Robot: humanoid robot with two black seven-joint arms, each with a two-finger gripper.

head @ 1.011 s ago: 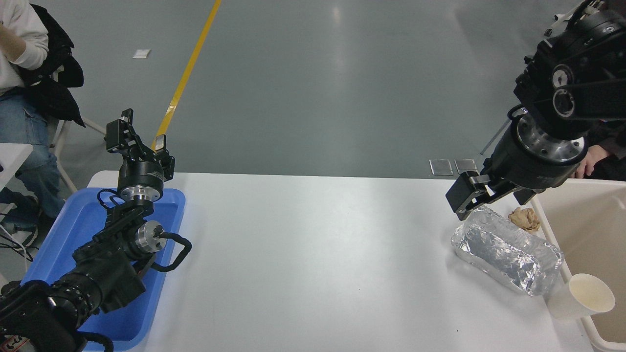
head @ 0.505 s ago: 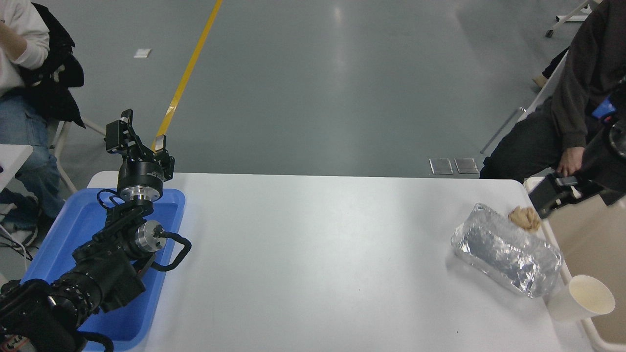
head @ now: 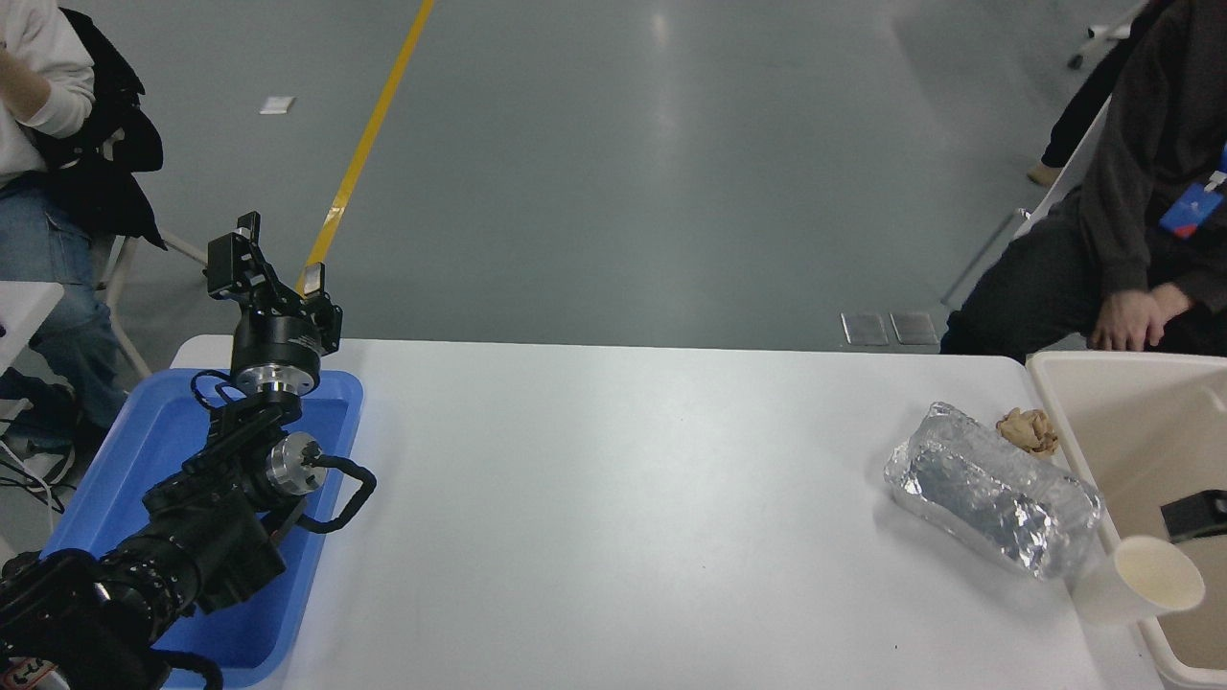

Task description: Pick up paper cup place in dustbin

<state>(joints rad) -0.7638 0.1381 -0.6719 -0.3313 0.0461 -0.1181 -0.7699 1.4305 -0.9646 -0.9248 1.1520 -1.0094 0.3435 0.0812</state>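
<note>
Paper cup point(head: 1138, 580): lying tilted at desk point(head: 623, 517) edge, against dustbin point(head: 1074, 422) rim, beside foil tray point(head: 992, 491). Right end effector point(head: 1194, 516): mostly hidden, state unclear. Left end effector point(head: 264, 273): parked, open. Risk: nudged cup rolls off.

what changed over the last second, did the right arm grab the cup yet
No grab yet. The right gripper swung from above the foil tray rightward and down; only a tip now shows over the dustbin, near the paper cup. Cup, tray, brown wad and parked left gripper over the blue tray stayed put.
</note>
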